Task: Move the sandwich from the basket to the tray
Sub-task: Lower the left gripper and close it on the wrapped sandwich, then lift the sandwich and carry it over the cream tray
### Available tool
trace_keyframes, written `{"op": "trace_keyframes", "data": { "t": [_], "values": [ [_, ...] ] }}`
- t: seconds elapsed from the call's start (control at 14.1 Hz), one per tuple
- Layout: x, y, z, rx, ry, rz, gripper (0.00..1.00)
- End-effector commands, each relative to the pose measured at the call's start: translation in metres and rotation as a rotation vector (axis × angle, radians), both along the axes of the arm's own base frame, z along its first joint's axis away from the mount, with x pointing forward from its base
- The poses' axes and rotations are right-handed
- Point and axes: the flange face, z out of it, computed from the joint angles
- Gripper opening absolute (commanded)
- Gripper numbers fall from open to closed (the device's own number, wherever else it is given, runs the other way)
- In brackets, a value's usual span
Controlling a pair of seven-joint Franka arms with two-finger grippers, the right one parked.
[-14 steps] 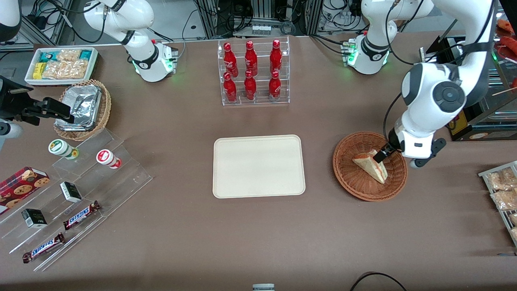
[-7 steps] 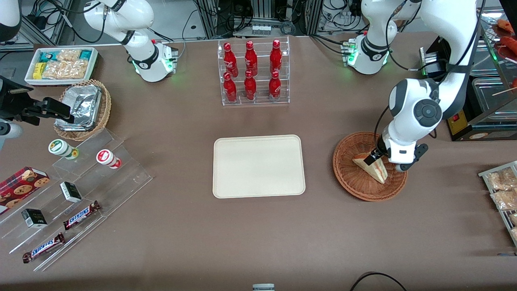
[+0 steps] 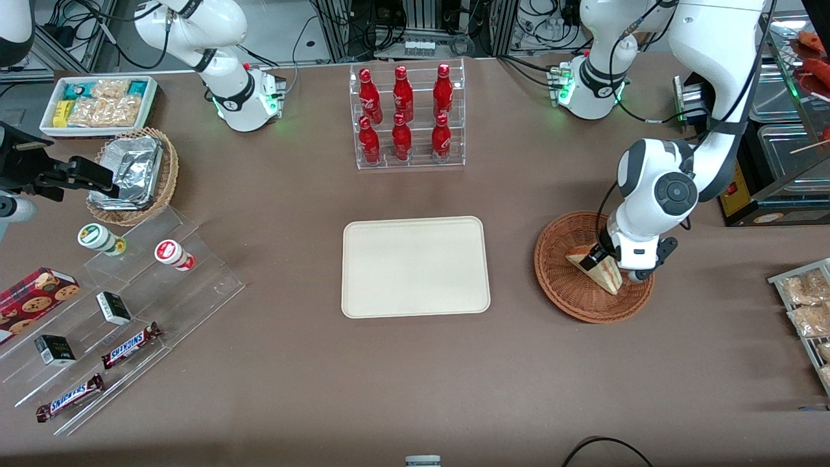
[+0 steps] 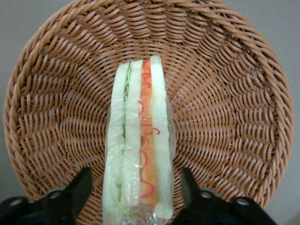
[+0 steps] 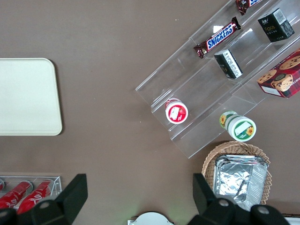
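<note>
One sandwich is lying in the basket, and I am seeing it in the wrist view as a wrapped wedge standing on edge, with green filling in one layer and orange-red in the other. I am holding the gripper above the basket, right over the sandwich's thick end. Its fingers are standing apart, one on each side of the sandwich, with a clear gap between each pad and the bread, so nothing is clamped. The basket's woven wall is ringing the sandwich all round.

I am seeing the tray lying flat on the table, well apart from the basket and toward the parked arm's end from it, about level with it from the front camera. Six red bottles are standing in a clear rack farther from the front camera than the tray.

Toward the parked arm's end, a smaller wicker basket with foil is sitting near a white bin of snacks. Nearer the front camera from those, a clear stepped stand is carrying two Snickers bars, small dark boxes and two cups. A cookie box is lying beside the stand.
</note>
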Motion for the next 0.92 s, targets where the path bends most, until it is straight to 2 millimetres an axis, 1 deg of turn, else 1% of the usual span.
{"op": "trace_keyframes", "data": {
  "t": [0.0, 0.07, 0.14, 0.28, 0.35, 0.42, 0.57, 0.64, 0.71, 0.85],
  "values": [
    [0.006, -0.004, 0.003, -0.001, -0.016, 0.02, 0.0],
    [0.006, -0.003, 0.008, 0.0, -0.023, 0.014, 0.0],
    [0.007, -0.004, 0.023, 0.0, -0.043, 0.019, 0.0],
    [0.003, -0.005, 0.073, 0.013, -0.064, 0.005, 0.0],
    [0.005, -0.007, 0.101, 0.044, -0.07, -0.024, 0.0],
    [0.01, -0.015, 0.123, 0.071, -0.067, -0.054, 0.0],
    [0.024, -0.052, 0.171, 0.089, -0.073, -0.105, 0.0],
    [0.03, -0.074, 0.19, 0.087, -0.076, -0.133, 0.0],
    [0.033, -0.105, 0.206, 0.08, -0.084, -0.17, 0.0],
    [0.03, -0.174, 0.215, 0.079, -0.062, -0.251, 0.0]
  ]
}}
